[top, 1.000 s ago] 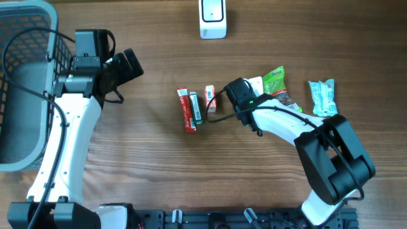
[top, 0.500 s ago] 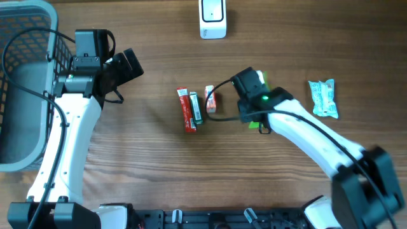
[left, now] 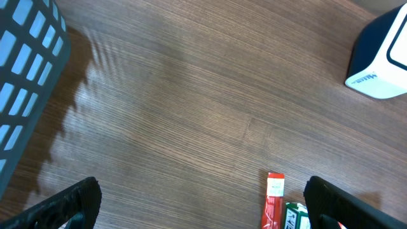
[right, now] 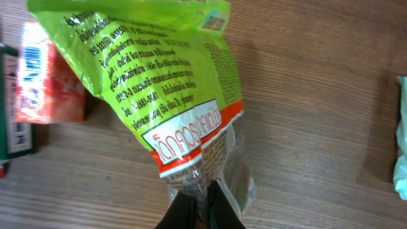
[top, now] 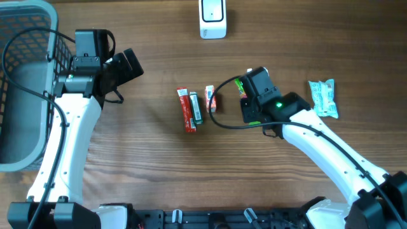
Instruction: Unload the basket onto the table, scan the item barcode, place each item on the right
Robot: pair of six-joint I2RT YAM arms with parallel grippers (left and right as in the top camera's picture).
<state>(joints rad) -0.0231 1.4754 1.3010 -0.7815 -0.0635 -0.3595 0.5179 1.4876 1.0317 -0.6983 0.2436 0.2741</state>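
Observation:
A green snack bag (right: 159, 76) with a red band and printed text hangs in my right gripper (right: 202, 191), which is shut on the bag's clear lower end. From overhead only a green sliver of the bag (top: 240, 85) shows beside the right gripper (top: 248, 81), right of the small packs. The white barcode scanner (top: 213, 18) stands at the table's far edge, also seen as a scanner (left: 381, 57) corner in the left wrist view. My left gripper (top: 130, 63) is open and holds nothing, near the basket.
A red stick pack (top: 185, 109), a green box (top: 196, 108) and a small red pack (top: 210, 98) lie mid-table. A pale blue packet (top: 322, 97) lies to the right. A grey basket (top: 19, 95) stands at the left edge.
The right arm has lifted the green bag off the table and turned as it rose. The left arm has not moved.

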